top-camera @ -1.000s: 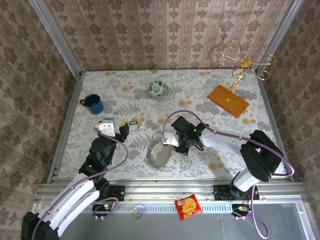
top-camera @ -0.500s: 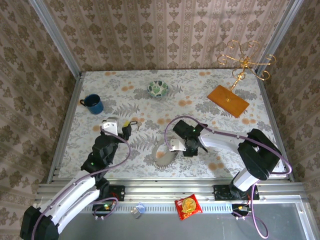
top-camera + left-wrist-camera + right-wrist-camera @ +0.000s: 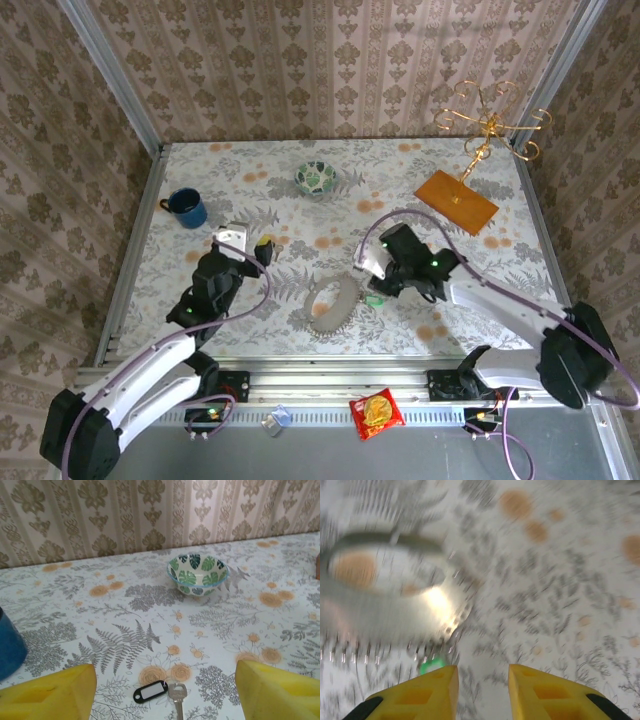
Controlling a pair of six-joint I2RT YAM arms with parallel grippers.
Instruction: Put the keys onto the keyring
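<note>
A silver key with a black tag lies flat on the table, just ahead of my left gripper. That gripper is open, and its yellow fingers stand far apart on either side of the key. In the top view the left gripper is left of centre. The keyring lies on the table as a pale loop. A green-headed key rests at its right edge. My right gripper is just right of the loop, open and empty. The right wrist view is blurred: keyring, green key, right gripper.
A patterned bowl stands at the back middle, and a blue mug at the back left. An orange board and a gold hook stand fill the back right. A snack packet lies off the table in front.
My right gripper has opened, let go of the keyring and drawn back to the right; the loop now lies on the table. My left gripper has moved forward over the tagged key.
</note>
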